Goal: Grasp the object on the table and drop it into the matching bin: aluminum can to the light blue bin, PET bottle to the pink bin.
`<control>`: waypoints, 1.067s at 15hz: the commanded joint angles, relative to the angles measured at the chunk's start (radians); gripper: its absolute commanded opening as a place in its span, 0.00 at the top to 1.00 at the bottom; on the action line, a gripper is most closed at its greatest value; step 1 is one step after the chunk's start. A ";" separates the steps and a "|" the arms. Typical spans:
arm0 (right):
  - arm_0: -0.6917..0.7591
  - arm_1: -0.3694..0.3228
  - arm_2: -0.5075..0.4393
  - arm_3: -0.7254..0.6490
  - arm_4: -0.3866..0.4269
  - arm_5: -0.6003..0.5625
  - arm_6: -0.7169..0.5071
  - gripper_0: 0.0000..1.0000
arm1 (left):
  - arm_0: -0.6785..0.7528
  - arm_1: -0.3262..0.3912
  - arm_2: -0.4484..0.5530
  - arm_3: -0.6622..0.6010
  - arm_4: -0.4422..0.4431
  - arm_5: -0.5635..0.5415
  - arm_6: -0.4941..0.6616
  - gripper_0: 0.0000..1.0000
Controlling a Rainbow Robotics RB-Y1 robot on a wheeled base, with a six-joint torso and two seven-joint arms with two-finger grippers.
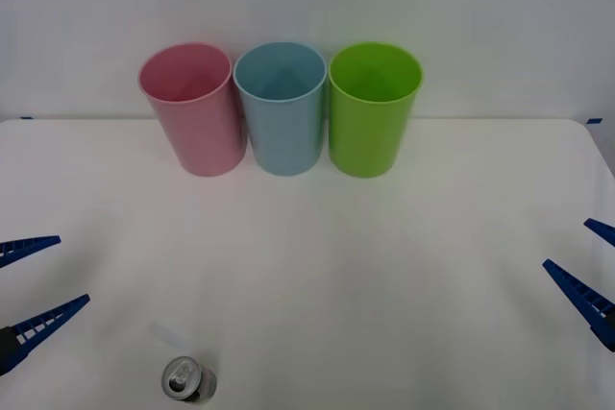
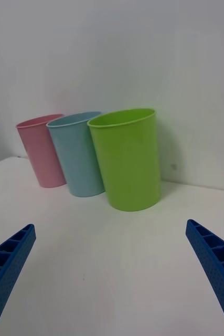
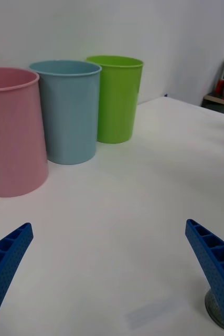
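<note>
**Can at the near edge, both grippers spread wide**

Nearest of all, the can (image 1: 188, 379) stands upright on the table (image 1: 384, 266), right at the near edge, silver pull-tab top facing up, dark body below. It sits just inward of the left gripper (image 1: 29, 280), a little nearer than the fingertips, apart from them and not between them. In the left wrist view the can's (image 3: 214, 310) rim peeks out just behind one blue finger (image 3: 214, 268).

That left gripper hangs at the left edge of the table, blue ribbed fingers spread wide, holding nothing. From its own wrist camera the left gripper (image 3: 109, 231) faces bare white tabletop.

Across on the other side, the right gripper (image 1: 588, 249) sits at the right edge, fingers likewise spread wide and holding nothing, well apart from the can. Seen from its wrist, the right gripper (image 2: 110, 231) looks over open table.

Farther out, well beyond both grippers, three bins stand in a tight row along the far edge against the wall: the pink bin (image 1: 195, 112) on the left gripper's side, the light blue bin (image 1: 282, 109) in the middle, and a green bin (image 1: 371, 112) towards the right gripper's side. All three are upright, mouths open, each just beside or touching its neighbour.
</note>
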 commanded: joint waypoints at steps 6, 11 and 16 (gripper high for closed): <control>0.000 0.000 0.000 0.000 0.000 0.000 0.000 0.00 | -0.147 0.143 -0.086 0.207 -0.084 -0.151 -0.087 0.00; 0.000 0.000 0.000 0.000 0.000 0.000 0.000 0.00 | -0.252 0.187 -0.198 0.306 -0.156 -0.174 -0.205 0.00; 0.000 0.000 0.000 0.000 0.000 0.000 0.000 0.00 | -0.342 0.187 -0.218 0.335 -0.325 -0.274 -0.211 0.00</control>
